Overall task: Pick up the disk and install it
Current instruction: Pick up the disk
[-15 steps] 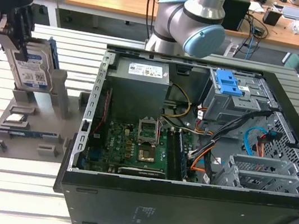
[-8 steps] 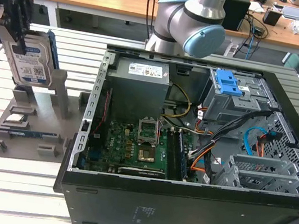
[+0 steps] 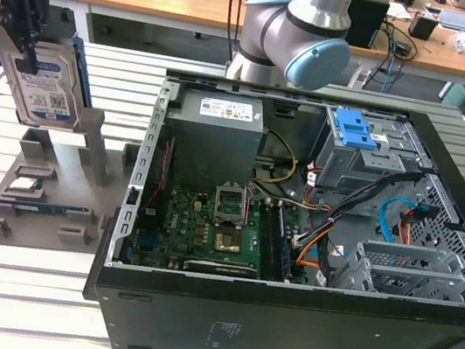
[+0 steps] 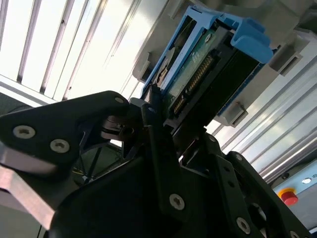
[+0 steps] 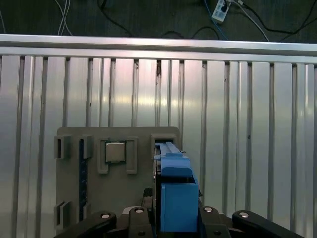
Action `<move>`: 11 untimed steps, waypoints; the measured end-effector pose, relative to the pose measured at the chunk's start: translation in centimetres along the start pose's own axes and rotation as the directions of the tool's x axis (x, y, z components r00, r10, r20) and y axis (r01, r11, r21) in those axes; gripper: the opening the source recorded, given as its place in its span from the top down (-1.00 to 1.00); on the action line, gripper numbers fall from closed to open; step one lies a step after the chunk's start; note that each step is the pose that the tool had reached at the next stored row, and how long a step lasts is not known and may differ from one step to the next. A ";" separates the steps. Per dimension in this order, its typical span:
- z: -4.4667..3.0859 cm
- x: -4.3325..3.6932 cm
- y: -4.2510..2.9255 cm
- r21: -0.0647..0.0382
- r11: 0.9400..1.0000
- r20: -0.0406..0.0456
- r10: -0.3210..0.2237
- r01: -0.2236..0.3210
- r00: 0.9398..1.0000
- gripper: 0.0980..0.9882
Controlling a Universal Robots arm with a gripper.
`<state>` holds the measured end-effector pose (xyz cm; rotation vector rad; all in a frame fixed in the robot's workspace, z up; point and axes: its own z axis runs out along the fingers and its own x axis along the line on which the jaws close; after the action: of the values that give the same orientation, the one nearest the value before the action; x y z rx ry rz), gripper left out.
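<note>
Upper left of the exterior view, the disk point(image 3: 46, 96) is clamped by the claw point(image 3: 29, 49) and held upright over the grey rack point(image 3: 53, 190), well apart from the open case point(image 3: 278, 332) on the counter point(image 3: 11, 290).

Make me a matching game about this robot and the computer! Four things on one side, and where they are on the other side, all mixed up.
Things:
1. disk
2. blue latch
3. processor chip
4. motherboard

Places:
A. lying flat in a pocket of the grey holder
B. on the floor of the open computer case
C. clamped in the gripper
D. on top of the grey drive cage

Pairs: 1-C, 2-D, 3-A, 4-B.
</note>
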<state>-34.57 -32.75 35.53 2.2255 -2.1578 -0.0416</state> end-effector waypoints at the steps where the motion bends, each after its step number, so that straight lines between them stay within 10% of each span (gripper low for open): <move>1: -0.15 0.00 0.01 0.000 1.000 0.000 0.000 0.000 1.000 0.40; 11: -2.17 0.02 0.06 0.000 1.000 0.000 0.000 0.000 1.000 0.40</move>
<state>-34.53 -32.75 37.70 2.2255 -2.1578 -0.0416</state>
